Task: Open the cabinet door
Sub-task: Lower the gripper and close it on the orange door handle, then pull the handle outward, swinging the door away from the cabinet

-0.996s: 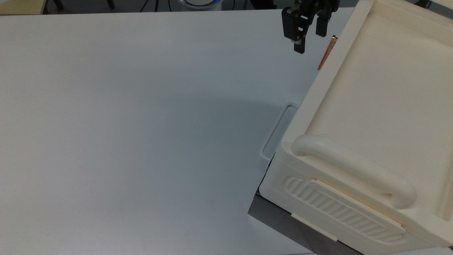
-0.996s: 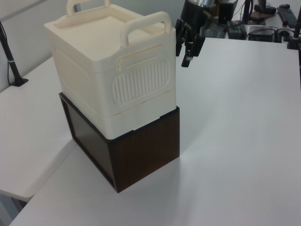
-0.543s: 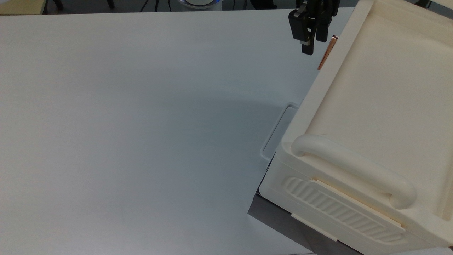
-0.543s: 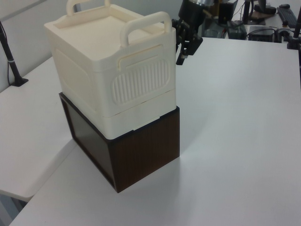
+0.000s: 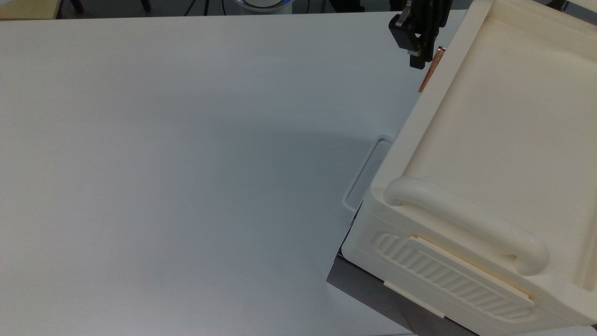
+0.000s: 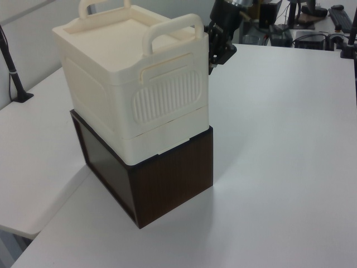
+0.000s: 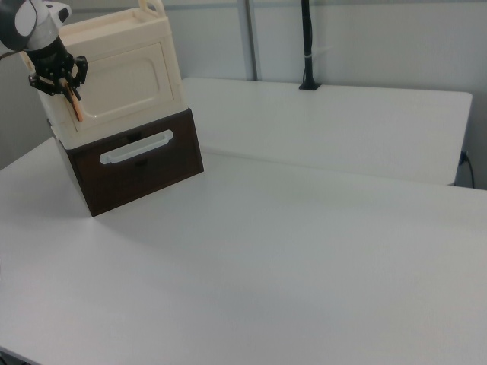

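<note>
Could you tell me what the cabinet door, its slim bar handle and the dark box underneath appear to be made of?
The cabinet door looks like matte cream moulded plastic, judging by its rounded recessed inset. Its bar handle has a copper-coloured sheen, probably metal or metallic-coated. The dark box shows brown wood grain, likely wood or laminate.

Large matte white rectangular tabletop point(image 5: 186, 163) fills most of the top view; soft shadow toward 3 o'clock. A second white table point(image 7: 335, 114) adjoins it in the right view, seam running across at 12 o'clock. Thin black vertical pole point(image 7: 307, 46) on a small base stands on the second table's far edge. Pale grey wall panels point(image 7: 365, 38) behind. In the left view, a black clamp-mounted pole point(image 6: 12, 67) at 9 o'clock, and a cluttered desk with dark equipment point(image 6: 312, 22) at 1 o'clock. Even, diffuse overhead light.
</note>
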`<act>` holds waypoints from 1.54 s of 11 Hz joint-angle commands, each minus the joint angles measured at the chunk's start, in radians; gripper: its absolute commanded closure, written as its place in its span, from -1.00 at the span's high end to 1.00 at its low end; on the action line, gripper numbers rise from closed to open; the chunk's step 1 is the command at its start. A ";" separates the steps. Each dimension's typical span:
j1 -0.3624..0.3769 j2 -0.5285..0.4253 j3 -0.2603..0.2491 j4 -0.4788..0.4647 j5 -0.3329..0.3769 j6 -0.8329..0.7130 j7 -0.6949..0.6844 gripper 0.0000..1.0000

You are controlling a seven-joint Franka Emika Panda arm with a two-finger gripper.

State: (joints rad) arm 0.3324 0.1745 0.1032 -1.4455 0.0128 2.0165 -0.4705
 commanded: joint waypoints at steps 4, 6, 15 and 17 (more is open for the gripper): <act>0.008 0.013 -0.005 0.010 0.015 0.013 -0.007 -0.40; 0.002 0.010 -0.005 0.010 0.074 0.001 -0.005 -0.15; 0.001 0.025 -0.005 0.010 0.079 0.016 -0.023 -0.93; -0.004 0.022 -0.007 0.011 0.079 0.011 -0.033 -0.96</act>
State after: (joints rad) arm 0.3285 0.1888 0.1002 -1.4442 0.0776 2.0207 -0.4700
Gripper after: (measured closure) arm 0.872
